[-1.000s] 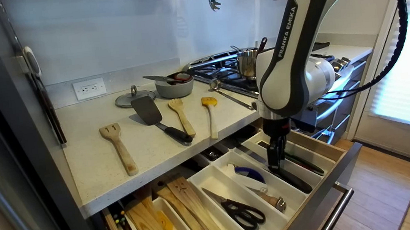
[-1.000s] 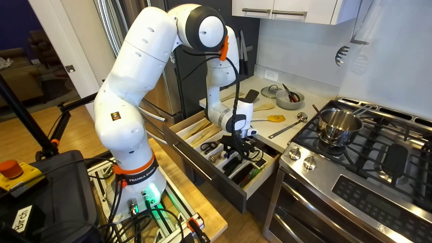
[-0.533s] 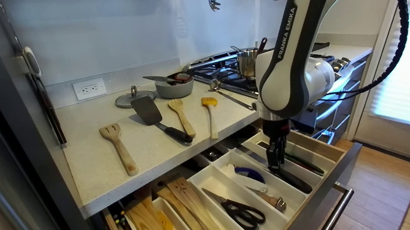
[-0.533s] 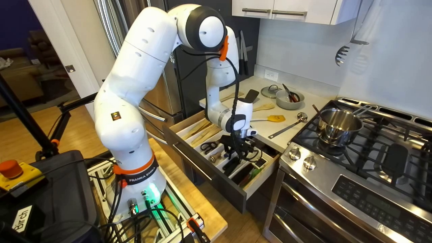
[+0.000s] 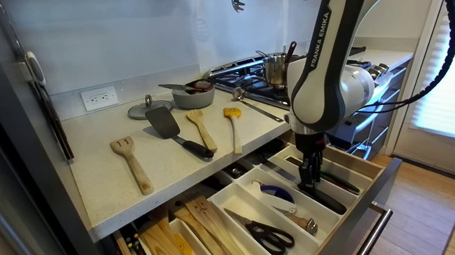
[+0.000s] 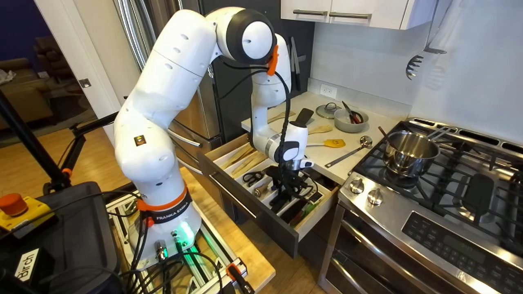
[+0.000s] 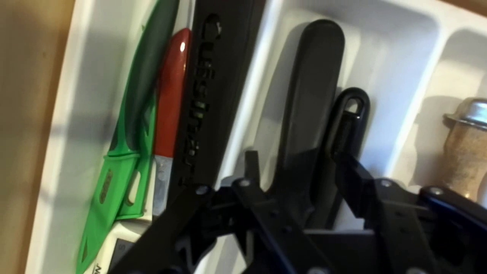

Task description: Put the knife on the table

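Note:
Two black handles lie side by side in a compartment of the drawer's white tray: a broad one (image 7: pixel 315 95) and a slimmer one with a hanging hole (image 7: pixel 352 118). I cannot tell which is the knife's. In an exterior view a long black handle (image 5: pixel 328 201) shows there, with a steel blade (image 5: pixel 276 169) behind the gripper. My gripper (image 7: pixel 298 167) is open, one finger on each side of the two handles, holding nothing. It points down into the tray in both exterior views (image 5: pixel 311 180). The table is the pale countertop (image 5: pixel 101 170) above the drawer.
The tray also holds black-handled scissors (image 5: pixel 270 237), a blue-handled utensil (image 5: pixel 278 192), green (image 7: pixel 110 182) and red (image 7: pixel 173 91) knives and a black Cuisinart piece (image 7: pixel 218 87). On the countertop lie a wooden turner (image 5: pixel 132 163), a black spatula (image 5: pixel 163 123) and a grey pot (image 5: pixel 193 98).
In the last half second my arm and gripper have shifted slightly to the right and a little lower in both exterior views. The drawer's contents have not visibly moved.

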